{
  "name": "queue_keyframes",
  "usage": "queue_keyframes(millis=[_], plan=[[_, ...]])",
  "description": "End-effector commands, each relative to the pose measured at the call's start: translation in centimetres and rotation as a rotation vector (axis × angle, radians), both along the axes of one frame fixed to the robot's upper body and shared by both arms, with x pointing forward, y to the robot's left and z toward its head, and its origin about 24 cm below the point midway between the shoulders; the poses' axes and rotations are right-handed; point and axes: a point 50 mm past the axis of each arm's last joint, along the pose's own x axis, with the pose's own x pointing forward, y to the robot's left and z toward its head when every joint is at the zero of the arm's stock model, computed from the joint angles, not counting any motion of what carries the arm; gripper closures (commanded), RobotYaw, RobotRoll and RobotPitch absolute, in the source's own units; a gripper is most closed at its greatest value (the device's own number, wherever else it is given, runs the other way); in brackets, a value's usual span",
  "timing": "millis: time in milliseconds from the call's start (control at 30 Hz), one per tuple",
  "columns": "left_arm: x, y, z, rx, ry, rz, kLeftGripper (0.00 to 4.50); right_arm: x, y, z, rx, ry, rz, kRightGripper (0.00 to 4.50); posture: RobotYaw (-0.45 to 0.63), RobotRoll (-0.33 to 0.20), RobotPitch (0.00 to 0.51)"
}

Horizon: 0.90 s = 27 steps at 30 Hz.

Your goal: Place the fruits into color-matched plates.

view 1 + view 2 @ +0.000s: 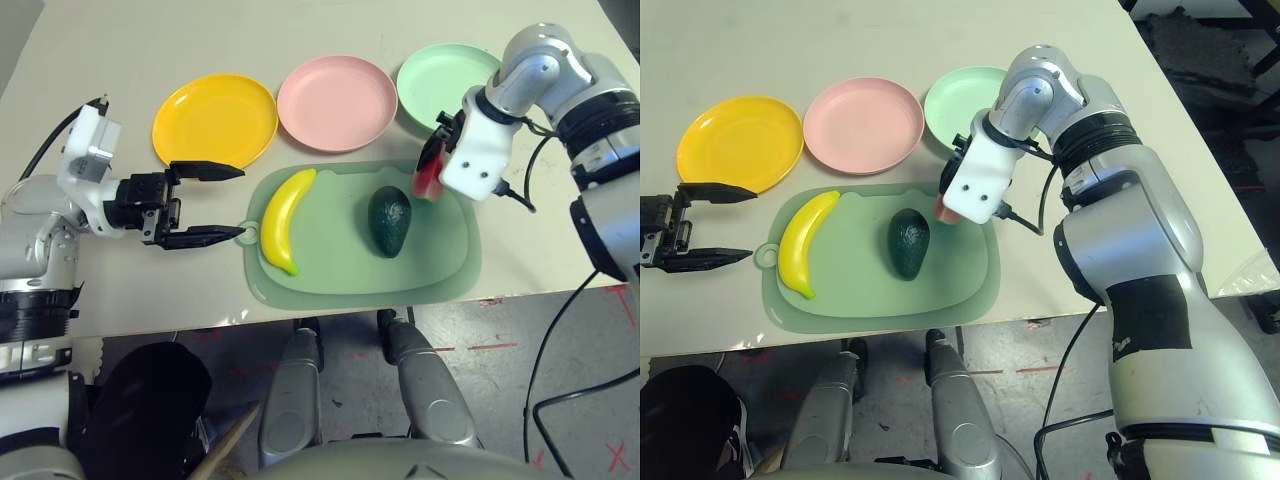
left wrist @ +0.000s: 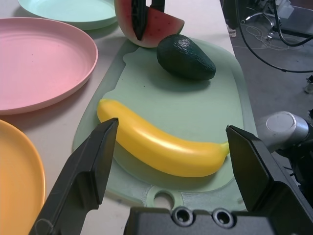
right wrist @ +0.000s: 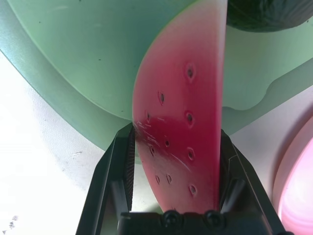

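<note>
The yellow banana (image 1: 285,220) and the dark green avocado (image 1: 389,220) lie on the pale green mat (image 1: 440,250). My right gripper (image 1: 436,160) is shut on the red watermelon wedge (image 3: 181,122), holding it over the mat's far right corner, just in front of the mint green plate (image 1: 445,85). Behind the mat, the pink plate (image 1: 337,102) and the yellow plate (image 1: 215,120) hold nothing. My left gripper (image 1: 238,202) is open just left of the mat, its fingers pointing at the banana (image 2: 161,149) with nothing between them.
The mat's ring tab (image 1: 247,233) sits by the left gripper's lower fingertip. The table's front edge (image 1: 300,315) runs close below the mat. Bare tabletop (image 1: 150,60) lies behind the plates.
</note>
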Motion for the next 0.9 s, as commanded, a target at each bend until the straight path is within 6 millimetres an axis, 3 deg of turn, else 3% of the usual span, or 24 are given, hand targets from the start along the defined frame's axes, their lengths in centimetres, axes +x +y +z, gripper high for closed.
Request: queue_keyframes(millis=[33,433,700,900], plan=[[0.0,0.2,-0.2,0.008,-0.002,0.003,0.0,0.0,-0.4,0.8,-0.014,-0.009,-0.028,2.37,-0.08,0.0,0.38],[0.3,0.3,0.2,-0.009,-0.039,0.005,0.0,0.1,0.6,3.7,0.07,-0.046,-0.09,2.37,-0.08,0.0,0.379],[1.2,0.5,0.4,0.068,-0.075,0.15,0.0,0.9,4.0,5.7,0.342,-0.106,-0.172,2.37,-0.07,0.0,0.376],[2.0,-1.2,1.5,0.161,-0.113,0.288,0.0,2.0,6.5,5.7,0.542,-0.146,-0.26,2.37,-0.05,0.0,0.374]])
